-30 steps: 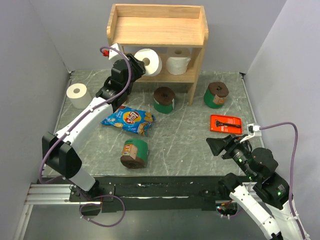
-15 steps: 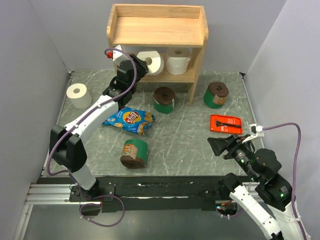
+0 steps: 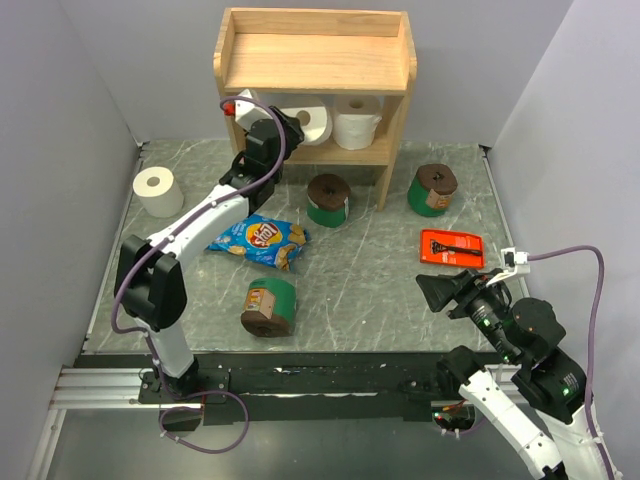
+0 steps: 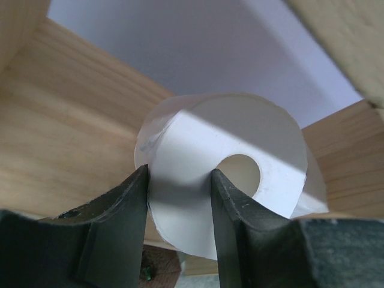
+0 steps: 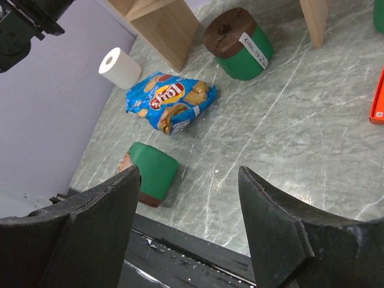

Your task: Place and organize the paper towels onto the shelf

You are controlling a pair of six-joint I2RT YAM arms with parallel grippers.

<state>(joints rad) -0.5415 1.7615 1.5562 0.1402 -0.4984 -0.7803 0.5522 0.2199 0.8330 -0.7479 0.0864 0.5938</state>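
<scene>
Presently, the step in hand is placing the held white roll [image 4: 240, 138] on the lower tier of the shelf [image 3: 315, 62], upper centre of the overhead view. The left gripper [image 4: 179, 180] is clamped on it inside that tier. Judged next move: set it down beside the shelved white roll [image 3: 357, 124], then release. The right gripper [image 5: 187, 174], lower right, stands apart and holds nothing.

Count:
- 3 white rolls, including the loose white roll [image 3: 157, 190] at left.
- 3 green rolls on the table [image 3: 380, 290]: centre roll [image 3: 328, 199], right roll [image 3: 433, 189], near roll [image 3: 270, 305].
</scene>
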